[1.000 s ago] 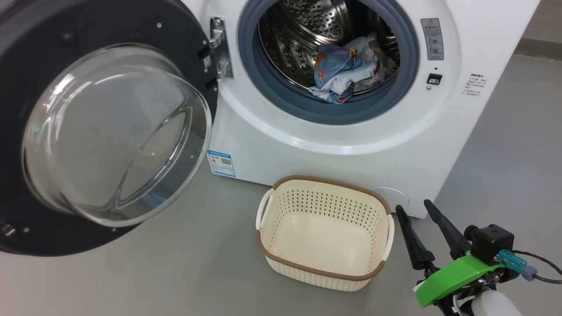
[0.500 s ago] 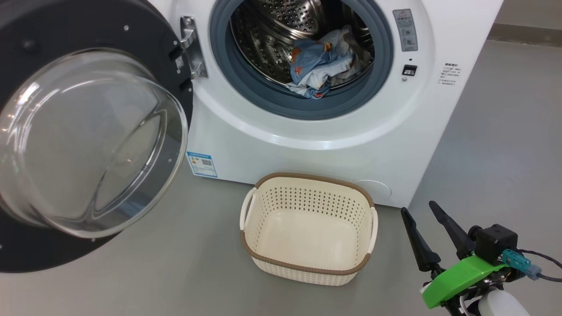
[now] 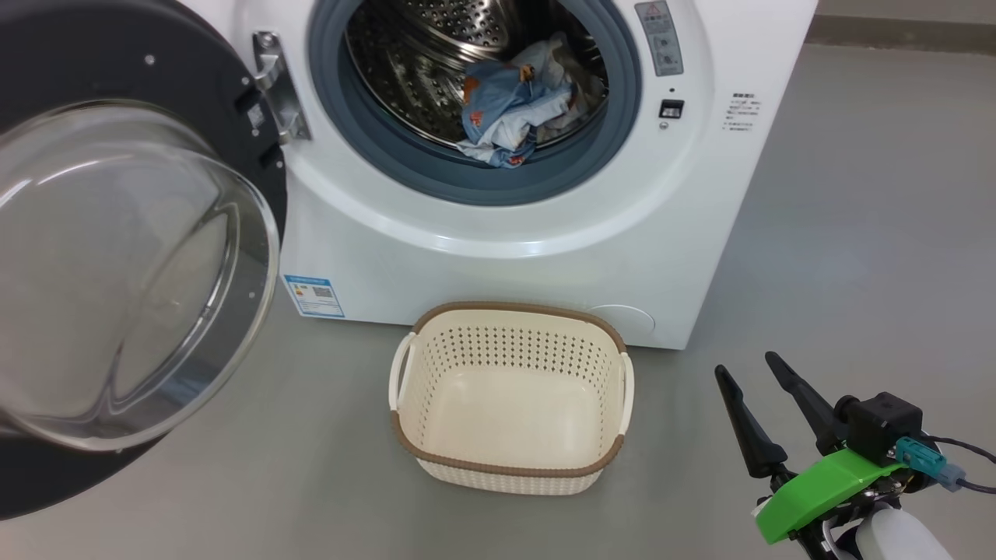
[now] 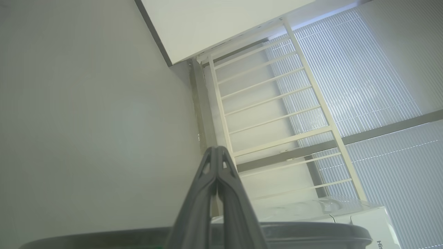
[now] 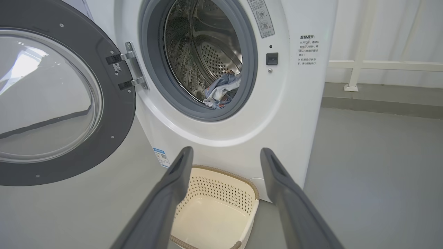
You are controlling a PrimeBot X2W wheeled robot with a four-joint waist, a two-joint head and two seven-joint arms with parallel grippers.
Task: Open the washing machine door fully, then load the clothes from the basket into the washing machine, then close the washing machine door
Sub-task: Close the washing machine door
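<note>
The clothes (image 3: 510, 117) lie inside the washing machine (image 3: 506, 272), its door (image 3: 117, 272) wide open. The basket (image 3: 506, 354) stands before it. The right gripper (image 3: 745, 363) is spread and the left gripper (image 4: 217, 152) is pressed together.

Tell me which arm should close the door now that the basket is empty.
Probably left: the washing machine door hangs open on the robot's left, while the open right gripper sits far right, beyond the basket.
</note>
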